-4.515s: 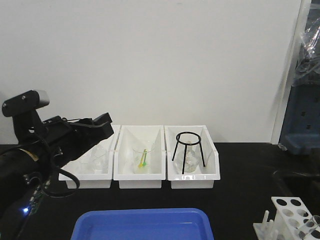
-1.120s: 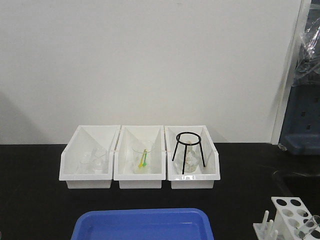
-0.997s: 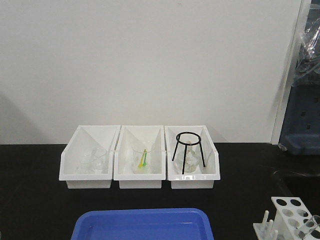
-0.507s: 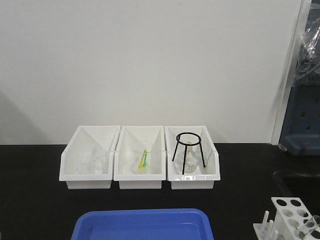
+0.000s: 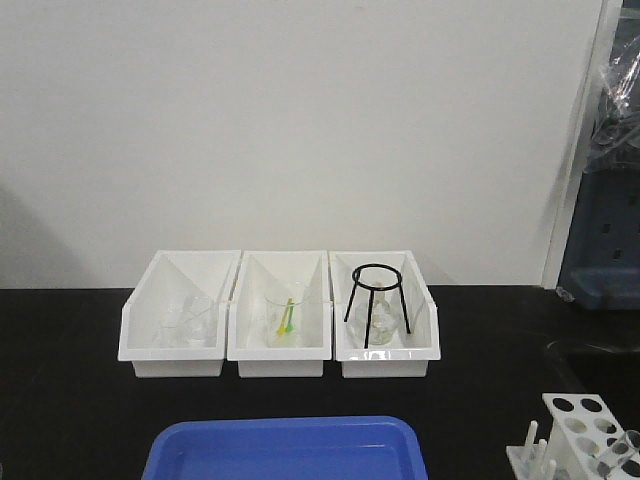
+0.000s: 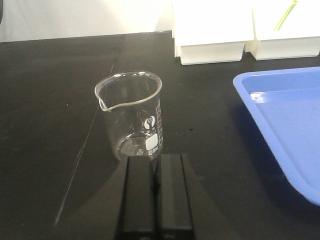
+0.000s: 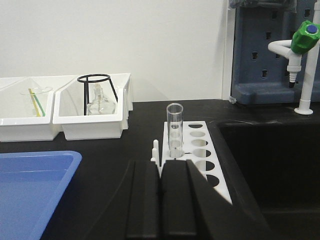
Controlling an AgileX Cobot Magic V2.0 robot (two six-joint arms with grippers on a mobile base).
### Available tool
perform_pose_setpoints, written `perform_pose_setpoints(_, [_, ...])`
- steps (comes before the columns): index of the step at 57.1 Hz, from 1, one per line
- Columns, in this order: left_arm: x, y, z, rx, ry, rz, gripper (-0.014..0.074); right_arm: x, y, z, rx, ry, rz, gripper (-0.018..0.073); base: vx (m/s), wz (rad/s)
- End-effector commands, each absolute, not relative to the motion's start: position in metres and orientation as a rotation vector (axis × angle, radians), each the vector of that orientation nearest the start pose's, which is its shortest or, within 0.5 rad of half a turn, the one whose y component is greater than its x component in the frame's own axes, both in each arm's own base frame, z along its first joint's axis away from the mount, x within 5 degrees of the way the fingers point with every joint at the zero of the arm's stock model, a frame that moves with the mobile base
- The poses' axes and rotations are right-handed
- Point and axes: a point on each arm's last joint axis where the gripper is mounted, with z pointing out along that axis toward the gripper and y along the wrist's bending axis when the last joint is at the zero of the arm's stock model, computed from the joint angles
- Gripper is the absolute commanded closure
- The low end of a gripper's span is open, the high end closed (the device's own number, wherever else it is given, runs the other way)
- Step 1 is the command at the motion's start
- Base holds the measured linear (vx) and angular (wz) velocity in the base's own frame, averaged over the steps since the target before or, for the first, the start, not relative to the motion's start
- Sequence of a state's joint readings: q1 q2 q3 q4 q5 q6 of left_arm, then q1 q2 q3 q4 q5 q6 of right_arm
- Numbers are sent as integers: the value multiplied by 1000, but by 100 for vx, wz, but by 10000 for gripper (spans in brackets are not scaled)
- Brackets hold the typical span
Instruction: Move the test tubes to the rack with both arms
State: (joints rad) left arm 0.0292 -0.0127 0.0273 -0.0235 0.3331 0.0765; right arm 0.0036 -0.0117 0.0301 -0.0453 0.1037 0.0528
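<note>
The left hand [image 6: 156, 187] sits low over the black tabletop [image 6: 45, 100] with its two fingers pressed together and nothing between them; just beyond its tips stands an empty glass beaker [image 6: 131, 121], and off to the right lies the corner of a blue tray [image 6: 285, 125], which shows no tubes in this view. The right hand [image 7: 161, 192] is likewise closed and empty, its fingers meeting just short of the near end of the white rack [image 7: 197, 155], where one clear test tube [image 7: 174, 131] stands upright in a hole at the left side (the other holes look unfilled). Farther back are three white bins [image 5: 279, 340], the right one holding a black wire tripod [image 5: 377, 300] over a small flask. In the front view neither arm appears, and the rack [image 5: 578, 425] is only partly visible at the lower right corner. My reading is that one tube has been seated and both arms are drawn back between transfers. I cannot see any loose tube left to fetch, so the next move calls for finding one first, then opening a hand around it.
</note>
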Motion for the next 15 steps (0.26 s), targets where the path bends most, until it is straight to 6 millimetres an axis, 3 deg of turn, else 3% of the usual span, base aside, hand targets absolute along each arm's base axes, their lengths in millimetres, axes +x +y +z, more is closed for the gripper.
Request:
perform_pose_setpoints(1, [53, 1, 193, 15, 1708, 49, 601, 57, 0, 197, 4, 1539, 1, 571, 0, 0])
perform_pose_setpoints(15, [53, 1, 193, 15, 1708, 49, 601, 57, 0, 197, 4, 1539, 1, 571, 0, 0])
